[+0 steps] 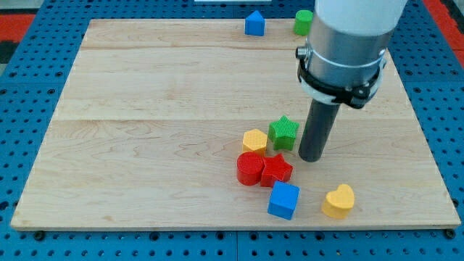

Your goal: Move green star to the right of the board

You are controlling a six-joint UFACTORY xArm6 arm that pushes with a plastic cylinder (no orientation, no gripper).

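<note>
the tip (312, 159) stood just right of the green star (283, 133), perhaps touching it. there was no claw to judge, only a rod. the star sat right of centre on the board (159, 109), beside a yellow block (254, 140), with a red star (276, 170) nearer.

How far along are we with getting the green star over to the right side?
Nothing looks done yet: the green star sits near the board's middle, beside the yellow block. In hand: my tip stands just to the star's right, the wrong side for pushing rightward. Left: get round to its left, then push it toward the view's right edge.
</note>
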